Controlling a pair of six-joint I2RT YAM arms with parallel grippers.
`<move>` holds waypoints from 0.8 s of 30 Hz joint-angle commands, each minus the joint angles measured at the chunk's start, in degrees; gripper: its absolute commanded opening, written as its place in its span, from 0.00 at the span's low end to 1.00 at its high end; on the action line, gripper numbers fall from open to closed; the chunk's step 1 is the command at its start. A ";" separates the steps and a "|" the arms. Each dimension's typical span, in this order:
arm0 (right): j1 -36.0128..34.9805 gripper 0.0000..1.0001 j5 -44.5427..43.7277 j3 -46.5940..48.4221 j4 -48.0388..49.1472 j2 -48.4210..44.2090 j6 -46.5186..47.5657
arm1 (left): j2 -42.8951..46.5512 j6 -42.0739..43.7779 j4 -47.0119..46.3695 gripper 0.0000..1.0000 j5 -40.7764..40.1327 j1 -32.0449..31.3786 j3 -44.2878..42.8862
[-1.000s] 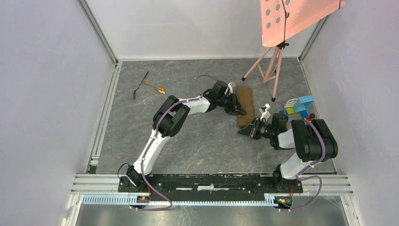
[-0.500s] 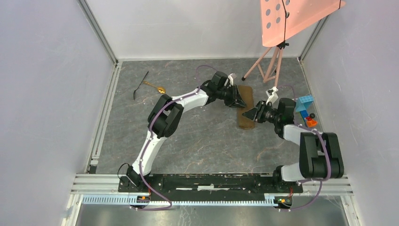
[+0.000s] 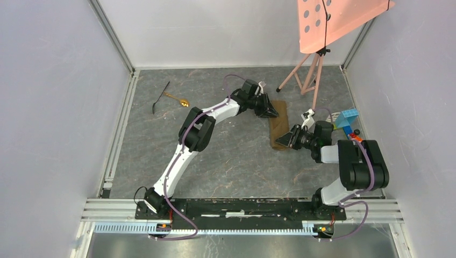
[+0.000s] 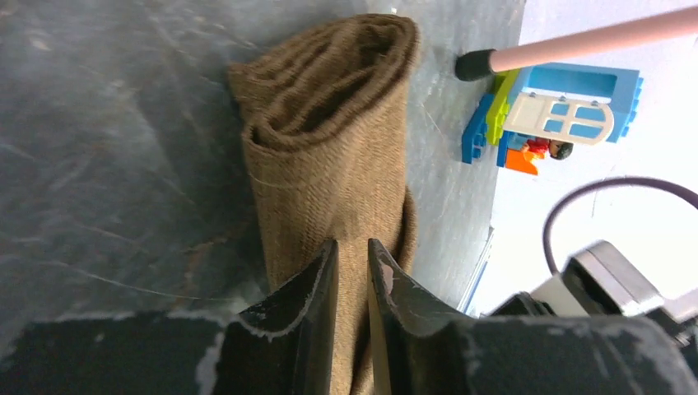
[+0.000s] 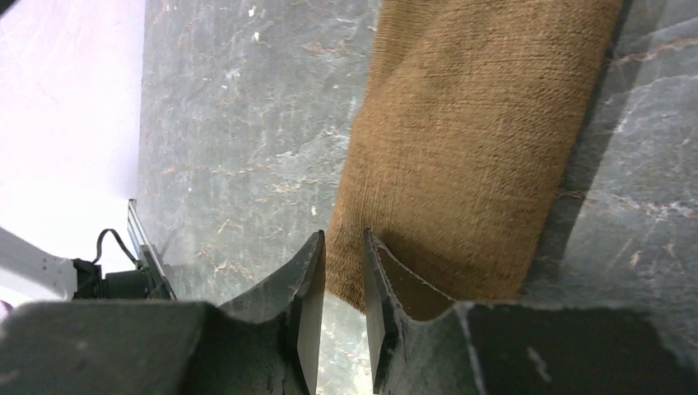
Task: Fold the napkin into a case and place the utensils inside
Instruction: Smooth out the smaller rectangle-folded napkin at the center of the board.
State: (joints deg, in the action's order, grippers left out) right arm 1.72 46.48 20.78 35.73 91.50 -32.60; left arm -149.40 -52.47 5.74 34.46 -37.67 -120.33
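Napkin (image 3: pixel 279 124) lies as a narrow folded strip right of centre on the surface (image 3: pixel 226 156). Right hand (image 5: pixel 343 243) at its near corner, left hand (image 4: pixel 352 247) at its far end: both a slit apart, grip unconfirmed. Advise squaring edges, leaving one end open.

— What do the arms look like?
— The left arm (image 3: pixel 169 172) has slim white links between chunky black joint housings. The right arm (image 3: pixel 357 166) has the same rounded black housings, with a white link just above its base.
— Any wiring?
— A thin purple cable (image 4: pixel 617 181) runs along each arm in loose loops.
— And the ends?
— The left tool (image 4: pixel 350 247) and the right tool (image 5: pixel 342 243) each carry two black wedge-shaped fingers (image 5: pixel 306 280), their edges chipped pale. A small white bracket (image 3: pixel 308 114) sits on the right wrist. Both bases stand on a long black plate (image 3: pixel 242 207).
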 commanded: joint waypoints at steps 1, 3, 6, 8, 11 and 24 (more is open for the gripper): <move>0.41 0.30 -0.14 4.05 -7.80 -7.47 2.13 | -0.36 0.14 3.57 0.28 -0.30 1.21 -6.48; 1.05 0.31 -0.33 5.38 -9.49 -8.89 2.66 | 0.73 0.32 3.47 0.29 -0.23 1.70 -6.27; 1.54 0.32 -0.98 5.13 -9.80 -7.20 3.85 | 0.79 -0.03 2.25 0.31 -0.35 2.35 -6.14; 1.54 0.31 -1.69 3.48 -7.89 -4.52 3.88 | -0.75 -2.09 0.80 0.32 -0.08 3.04 -6.10; 1.54 0.31 -3.62 1.03 -6.14 -1.04 5.21 | -3.12 -5.51 -2.28 0.32 1.20 3.80 -5.79; -3.37 0.59 -13.58 8.01 -28.62 -18.72 16.81 | 23.55 14.19 17.32 0.77 -2.69 6.23 7.91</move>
State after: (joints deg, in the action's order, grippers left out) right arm 1.78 38.70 23.79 16.78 81.03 -22.24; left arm -144.46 -49.47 14.96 33.78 -33.15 -118.58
